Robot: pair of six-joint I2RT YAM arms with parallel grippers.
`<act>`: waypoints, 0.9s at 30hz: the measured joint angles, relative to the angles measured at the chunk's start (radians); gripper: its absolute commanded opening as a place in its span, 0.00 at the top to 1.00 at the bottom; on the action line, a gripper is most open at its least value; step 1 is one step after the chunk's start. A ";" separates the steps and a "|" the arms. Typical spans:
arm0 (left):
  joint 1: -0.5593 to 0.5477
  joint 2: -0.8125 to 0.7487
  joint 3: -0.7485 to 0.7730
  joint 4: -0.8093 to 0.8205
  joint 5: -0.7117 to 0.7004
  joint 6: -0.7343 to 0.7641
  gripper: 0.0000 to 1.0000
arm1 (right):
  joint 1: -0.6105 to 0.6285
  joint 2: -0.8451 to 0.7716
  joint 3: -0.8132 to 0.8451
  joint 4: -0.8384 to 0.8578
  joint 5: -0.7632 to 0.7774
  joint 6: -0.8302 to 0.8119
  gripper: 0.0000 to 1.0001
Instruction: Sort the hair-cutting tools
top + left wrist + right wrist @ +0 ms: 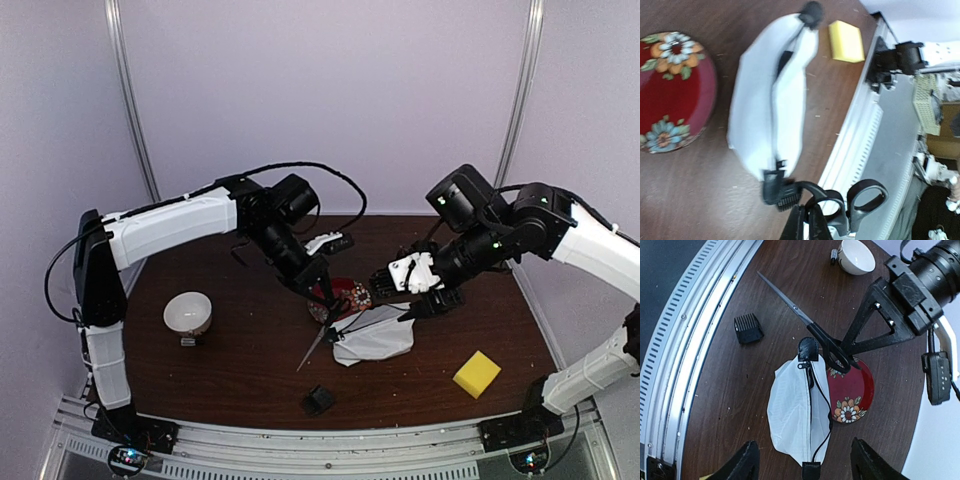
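One scissors, blades pointing seven o'clock, sits pinched in your left jaws; right jaws spread wide, empty.

Pale walls, dark wooden table

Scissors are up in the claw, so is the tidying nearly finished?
Not yet. The left claw holds the scissors by the handle near the white pouch; the open right claw hovers over it. The black comb block lies loose on the table. Nothing looks put away that I can see.
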 measured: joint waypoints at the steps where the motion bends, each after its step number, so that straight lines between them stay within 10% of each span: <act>1: -0.007 0.005 0.009 -0.003 0.029 0.002 1.00 | 0.015 0.006 0.005 -0.010 0.015 -0.011 0.36; 9: -0.046 0.026 0.043 -0.007 0.233 0.016 1.00 | 0.159 0.047 0.061 -0.029 0.177 -0.093 0.42; 27: -0.068 0.065 0.043 -0.008 0.360 0.028 1.00 | 0.248 0.145 0.074 0.018 0.294 -0.148 1.00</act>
